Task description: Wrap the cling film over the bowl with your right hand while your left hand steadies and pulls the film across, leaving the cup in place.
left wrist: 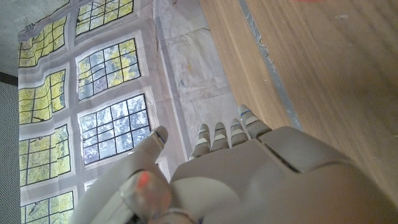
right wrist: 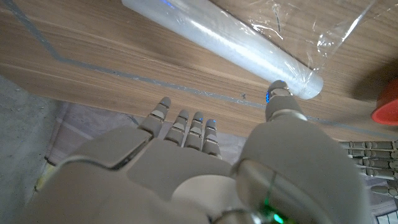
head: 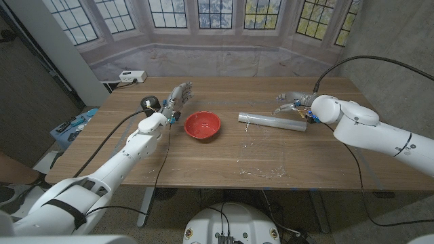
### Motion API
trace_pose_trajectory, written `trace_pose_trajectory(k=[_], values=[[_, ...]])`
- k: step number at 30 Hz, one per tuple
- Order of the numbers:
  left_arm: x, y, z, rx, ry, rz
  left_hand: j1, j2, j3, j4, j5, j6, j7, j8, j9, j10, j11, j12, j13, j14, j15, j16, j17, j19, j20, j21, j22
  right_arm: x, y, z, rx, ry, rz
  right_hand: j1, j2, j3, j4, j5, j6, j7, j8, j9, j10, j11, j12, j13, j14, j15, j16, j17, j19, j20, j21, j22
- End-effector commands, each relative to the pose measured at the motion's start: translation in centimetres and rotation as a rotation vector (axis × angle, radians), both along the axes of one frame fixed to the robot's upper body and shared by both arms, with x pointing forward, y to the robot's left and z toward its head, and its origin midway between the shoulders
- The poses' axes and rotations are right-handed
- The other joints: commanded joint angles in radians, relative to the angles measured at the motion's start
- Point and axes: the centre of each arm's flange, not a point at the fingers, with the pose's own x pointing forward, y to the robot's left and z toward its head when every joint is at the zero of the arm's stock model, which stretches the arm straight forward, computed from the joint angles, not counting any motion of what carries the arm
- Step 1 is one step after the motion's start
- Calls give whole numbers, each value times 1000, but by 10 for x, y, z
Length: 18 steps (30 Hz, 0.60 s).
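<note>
Clear loose film (head: 261, 171) lies nearest us on the bench (head: 203, 163). Mid-bench, red bowl (head: 202, 125) looks empty; cling film roll (head: 272, 121) lies crosswise beside it. Our right hand (head: 293, 103), open, sits at the roll's right end, nearer it. Left hand (head: 173, 102), open, holds nothing beside the bowl, dark cup (head: 150, 103) close by.

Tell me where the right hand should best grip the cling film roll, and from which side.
Probably the end of the cling film roll nearest the right hand, coming from above with fingers across its narrow width. The roll lies flat, lengthwise toward the red bowl, with loose film trailing toward the table's near edge. Gripping that end leaves the bowl-side end free for the left hand.
</note>
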Motion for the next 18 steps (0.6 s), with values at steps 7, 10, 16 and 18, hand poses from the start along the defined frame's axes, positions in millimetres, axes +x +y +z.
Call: trace_pose_trajectory(k=[7,10,16,18], values=[[1,-6,-2,17,17,-7,9,2,10,5,4,22,3,7,5,15,11,6,6,13,17,2,4,13,10,-7,4,1,5,-6,-123,55,-70,64,-35,14,1,18,-14,10,4,4,-7,0,3,6,20,24,9,2,92,-40,36,4],[1,-7,-2,20,20,-8,9,2,11,6,4,29,3,9,6,16,11,7,6,13,16,2,4,14,12,-8,4,2,5,-8,-145,59,-76,85,-53,16,5,22,-11,13,6,4,10,21,11,9,44,39,14,3,144,-43,48,4],[0,-10,-2,28,22,-7,10,2,15,7,4,39,6,11,6,23,12,8,7,18,20,2,4,20,17,-9,5,3,5,-10,-175,50,-69,111,-73,19,8,28,-3,28,10,5,27,45,16,12,84,25,23,4,216,-50,62,5],[0,-11,-2,32,23,-10,10,1,16,8,4,42,7,11,6,27,14,10,7,20,22,2,4,24,22,-8,5,5,6,-11,-180,47,-69,120,-75,22,7,29,-2,34,10,5,29,52,17,13,90,26,23,4,231,-49,65,5]])
